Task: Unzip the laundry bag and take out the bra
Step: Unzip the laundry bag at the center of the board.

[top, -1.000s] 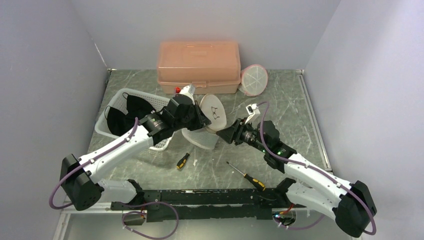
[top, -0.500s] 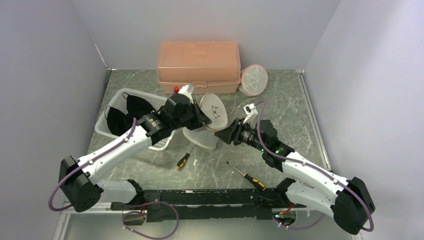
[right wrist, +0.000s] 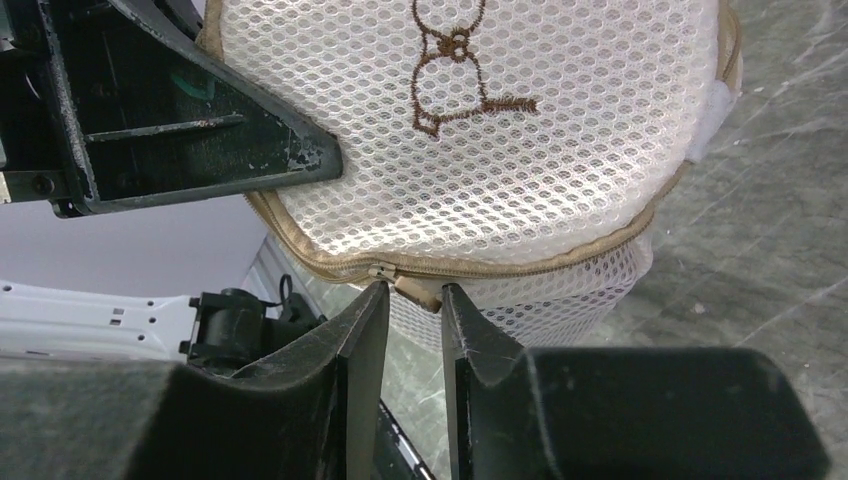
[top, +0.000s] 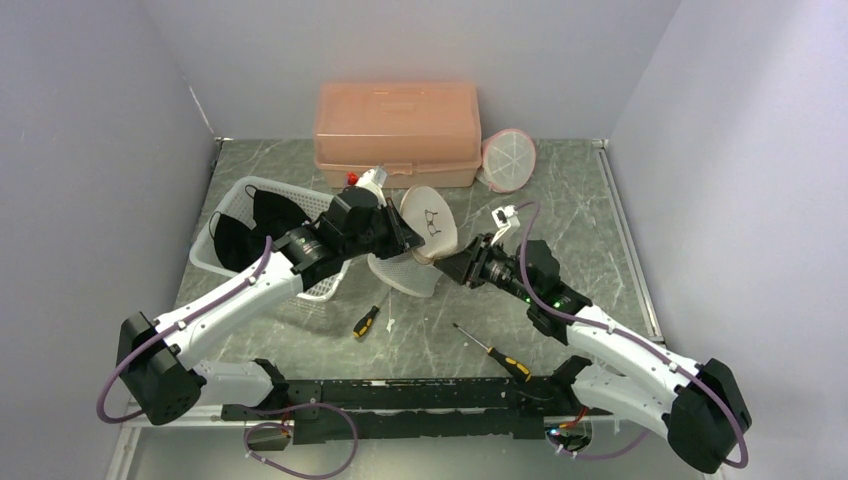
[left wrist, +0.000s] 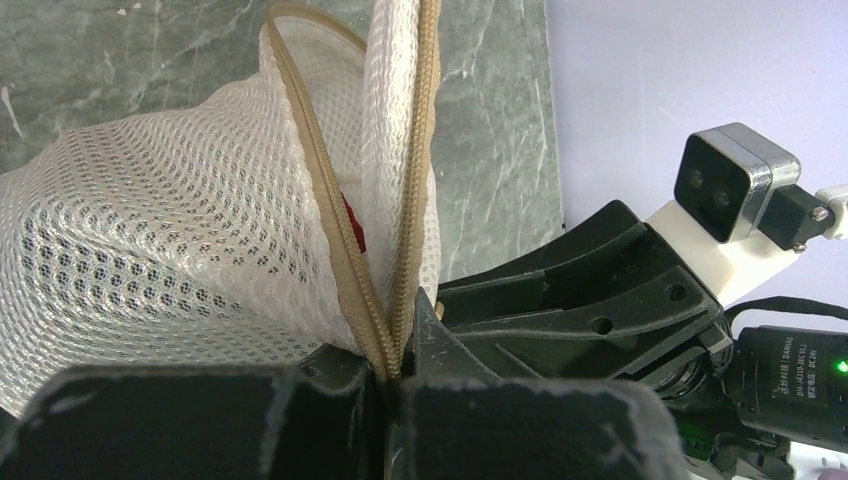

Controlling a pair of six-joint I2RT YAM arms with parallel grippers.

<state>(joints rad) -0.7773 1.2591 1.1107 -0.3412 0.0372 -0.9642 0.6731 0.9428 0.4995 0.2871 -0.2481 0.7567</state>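
Note:
The white mesh laundry bag (top: 425, 222), with a tan zipper and a brown embroidered mark, is held up over the table's middle. My left gripper (top: 408, 246) is shut on its zipper seam (left wrist: 392, 375), where the two tan zipper tracks (left wrist: 335, 215) meet. The seam gapes above the jaws and something red (left wrist: 350, 222) shows inside. My right gripper (top: 449, 265) is narrowly open (right wrist: 415, 300) under the bag (right wrist: 480, 150). The tan zipper pull (right wrist: 418, 291) lies between its tips, not clamped. The bra cannot be made out.
A pink lidded box (top: 397, 135) stands at the back, with a round pink-rimmed mesh bag (top: 508, 160) to its right. A white basket (top: 205, 262) with black items (top: 250, 225) is on the left. Two screwdrivers (top: 366, 321) (top: 495, 353) lie in front.
My right gripper has closed further at the bag's zipper, and the pull now sits between its tips. The left gripper has kept hold of the bag and lifted it slightly.

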